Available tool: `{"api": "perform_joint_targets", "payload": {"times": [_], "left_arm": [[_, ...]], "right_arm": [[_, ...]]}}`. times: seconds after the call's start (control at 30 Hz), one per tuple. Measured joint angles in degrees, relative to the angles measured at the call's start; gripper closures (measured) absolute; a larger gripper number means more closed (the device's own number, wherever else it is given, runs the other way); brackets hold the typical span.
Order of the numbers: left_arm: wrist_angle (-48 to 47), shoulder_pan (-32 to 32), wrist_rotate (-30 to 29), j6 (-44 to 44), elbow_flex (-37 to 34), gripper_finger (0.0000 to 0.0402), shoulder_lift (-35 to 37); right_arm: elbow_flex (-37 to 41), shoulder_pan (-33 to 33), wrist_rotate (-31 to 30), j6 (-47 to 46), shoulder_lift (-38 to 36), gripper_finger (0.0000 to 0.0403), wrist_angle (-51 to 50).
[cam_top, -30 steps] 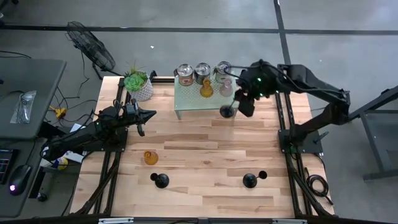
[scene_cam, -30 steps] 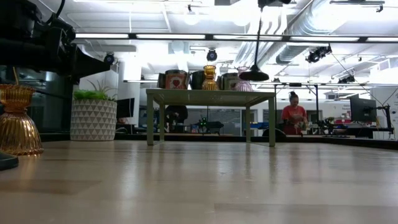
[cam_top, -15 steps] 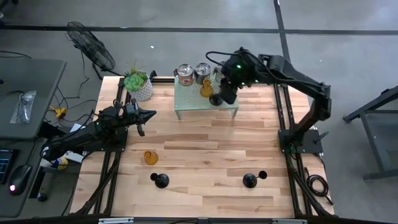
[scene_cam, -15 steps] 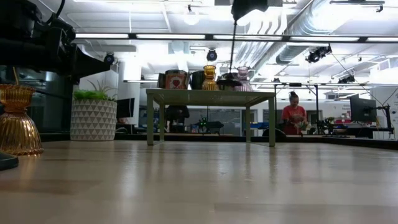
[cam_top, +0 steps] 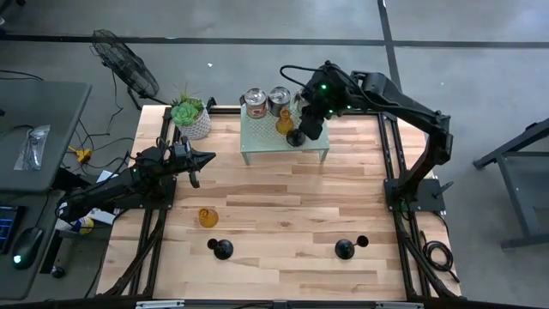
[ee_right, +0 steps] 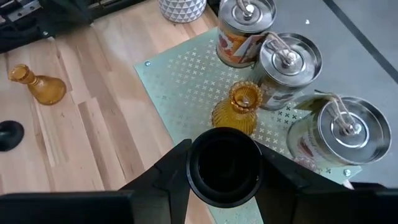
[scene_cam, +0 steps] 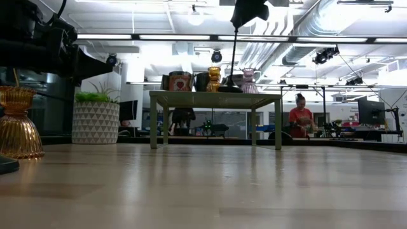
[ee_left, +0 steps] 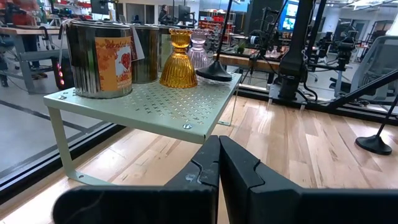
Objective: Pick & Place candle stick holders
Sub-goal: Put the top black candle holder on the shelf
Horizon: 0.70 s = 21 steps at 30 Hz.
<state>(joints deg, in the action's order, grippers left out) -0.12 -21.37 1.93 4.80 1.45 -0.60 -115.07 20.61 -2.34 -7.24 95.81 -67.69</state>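
My right gripper (ee_right: pixel 224 167) is above the green shelf (cam_top: pixel 266 144) and shut on a black stemmed holder (scene_cam: pixel 233 54), whose round base (ee_left: pixel 214 70) is at the shelf top beside an amber holder (cam_top: pixel 285 122) and a pink glass one (scene_cam: pixel 248 79). Three silver cups (ee_right: pixel 287 59) stand at the shelf's far edge. An amber holder (cam_top: pixel 208 217) and two black holders (cam_top: pixel 221 249) (cam_top: pixel 345 249) stand on the table. My left gripper (ee_left: pixel 219 155) is shut and empty at the left. My right gripper pinches the black holder's cup-shaped top end (ee_right: pixel 222 149) between its two fingers (ee_right: pixel 168 171). The fingers come from above, pointing down. The holder hangs upright below them, its stem straight down and its round base (scene_cam: pixel 230 89) on the shelf top, as far as shows.
A white pot with a green plant (cam_top: pixel 190 118) stands at the table's far left corner. The shelf's near left corner is bare. A fan (cam_top: pixel 127 64) stands off the table. A person (scene_cam: pixel 300 121) shows in the room behind.
My right gripper has carried the black holder from beside the shelf's right front corner toward the table's left and far edge, over the shelf, then down. The holder has stayed upright, and its base has come down from above the shelf to the shelf top.
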Motion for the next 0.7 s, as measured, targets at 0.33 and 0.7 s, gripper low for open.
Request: {"api": "perform_joint_targets", "payload": {"times": [0.33, 0.7], "left_arm": [[0.0, 0.0, 0.0, 0.0, 0.0, 0.0402, 0.0], [0.0, 0.0, 0.0, 0.0, 0.0, 0.0402, 0.0]], "right_arm": [[0.0, 1.0, 2.5, -0.5, 0.0, 0.0271, -1.3], [0.0, 1.4, 0.8, 0.0, 0.9, 0.0271, -0.9]]}}
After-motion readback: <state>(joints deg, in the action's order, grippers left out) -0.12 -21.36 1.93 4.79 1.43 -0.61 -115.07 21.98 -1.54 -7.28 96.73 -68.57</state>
